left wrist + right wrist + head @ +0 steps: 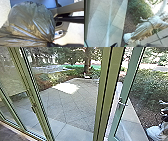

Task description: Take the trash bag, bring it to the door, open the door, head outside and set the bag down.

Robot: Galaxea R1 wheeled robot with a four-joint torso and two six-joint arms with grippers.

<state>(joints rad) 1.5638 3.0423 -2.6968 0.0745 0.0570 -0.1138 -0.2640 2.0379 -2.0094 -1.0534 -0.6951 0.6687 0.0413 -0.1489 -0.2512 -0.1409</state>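
My left gripper (50, 42) pinches the trash bag (30, 21) at its gathered neck, likely to keep the load closed and leave my right gripper (114, 45) free for the door (131, 74), right. Right gripper opening: I cannot tell. Paving (72, 105) lies beyond.

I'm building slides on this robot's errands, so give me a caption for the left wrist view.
The trash bag, its glossy, creased plastic bulging out from a tightly gathered neck.

Head view: paving (72, 104) mid-frame, tree (88, 60) behind it, upper middle. Door (130, 72) right of post (110, 77). Shrubs (150, 84) upper right, statue (156, 132) lower right.
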